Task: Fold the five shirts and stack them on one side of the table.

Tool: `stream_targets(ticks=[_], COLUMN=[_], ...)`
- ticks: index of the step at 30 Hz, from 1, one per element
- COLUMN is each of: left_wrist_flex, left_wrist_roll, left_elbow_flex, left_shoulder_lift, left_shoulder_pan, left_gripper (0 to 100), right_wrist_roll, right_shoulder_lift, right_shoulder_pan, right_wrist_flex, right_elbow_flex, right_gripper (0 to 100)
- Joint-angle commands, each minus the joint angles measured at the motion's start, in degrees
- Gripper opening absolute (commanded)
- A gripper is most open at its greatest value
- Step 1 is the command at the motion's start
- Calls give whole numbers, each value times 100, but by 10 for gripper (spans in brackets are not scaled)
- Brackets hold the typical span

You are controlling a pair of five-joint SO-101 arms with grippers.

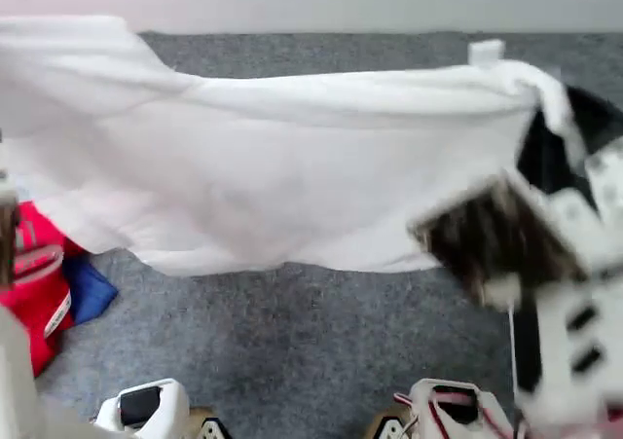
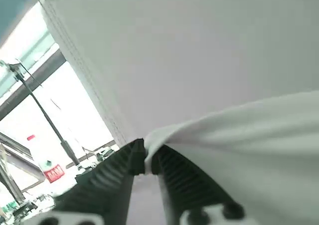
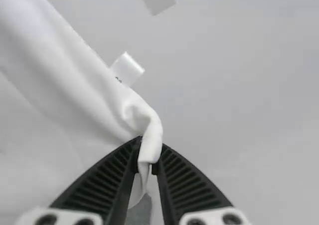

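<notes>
Left gripper (image 2: 145,154) and right gripper (image 3: 147,149) are each pinched tight on an end of your white shirt (image 1: 292,176), so it hangs stretched side-to-side above the table (image 1: 321,347), one arm per end.

The shirt (image 1: 273,166) is plain white all over, with no print or pattern, and a small white label (image 3: 127,68) sits at its edge. The worktop (image 1: 321,351) beneath is a flecked mid-grey. By one edge lie a red garment (image 1: 34,293) with pale markings and a deep blue garment (image 1: 90,288). The left end effector (image 2: 148,157) is black with ridged inner faces, on a white body. The right end effector (image 3: 147,152) has the same black, ridged look. The right arm (image 1: 574,293) is white with black parts. An arm base (image 1: 146,405) is white with a black panel.
</notes>
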Motion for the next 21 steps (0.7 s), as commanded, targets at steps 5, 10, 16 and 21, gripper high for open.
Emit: stream_targets(ticks=[5, 10, 16, 21], left_wrist_flex=[-598, -1187, -607, 378], left_wrist_roll=[-308, -308, -316, -774], left_elbow_flex=[-1218, -1358, -1086, 365], left_shoulder_lift=[9, -26, 18, 26], left_shoulder_pan=[9, 0, 9, 97], left_gripper=[14, 14, 14, 14], right_wrist_roll=[35, 53, 53, 53], right_shoulder_lift=[-576, -804, -637, -233], right_shoulder_pan=[796, 1042, 1015, 857], right_wrist_flex=[-127, -84, 629, 778], right_elbow_flex=[-79, -79, 431, 2004], right_gripper=[9, 9, 9, 9])
